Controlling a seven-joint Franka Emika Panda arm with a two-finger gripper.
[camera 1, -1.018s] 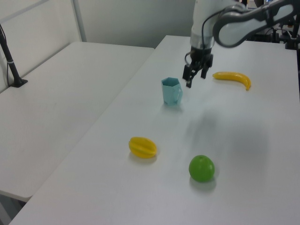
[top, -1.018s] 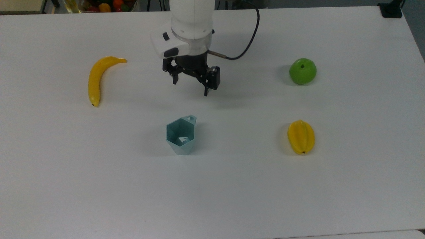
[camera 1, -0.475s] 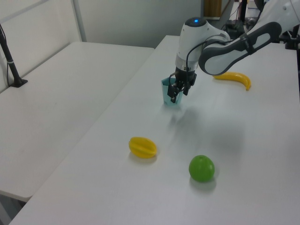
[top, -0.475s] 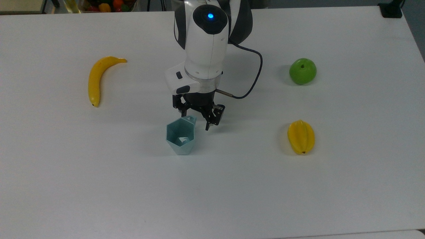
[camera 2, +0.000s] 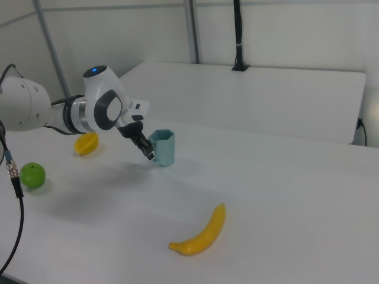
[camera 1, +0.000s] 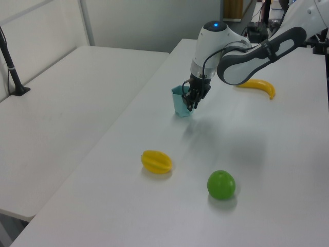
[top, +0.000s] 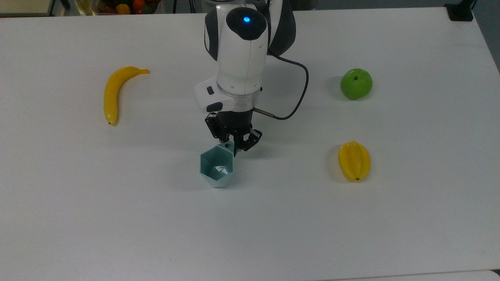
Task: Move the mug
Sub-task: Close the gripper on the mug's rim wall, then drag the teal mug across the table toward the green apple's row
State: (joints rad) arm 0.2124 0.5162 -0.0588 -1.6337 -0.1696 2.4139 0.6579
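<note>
Gripper (top: 233,149) now pinched on the mug (top: 217,169) handle.
Fingers were spread beside it half a second ago; mug has shifted slightly toward the top view's right on the table (top: 78,203).

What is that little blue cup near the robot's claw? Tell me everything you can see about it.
The mug is a small pale teal cup with flat facets, a six-sided rim and a narrower base. It looks like matte plastic and appears empty. It stands upright on the white table, near the middle, well apart from the fruits. A small tab handle pierced by a round hole sticks out from the rim towards the arm, and the gripper is shut on that handle.
</note>
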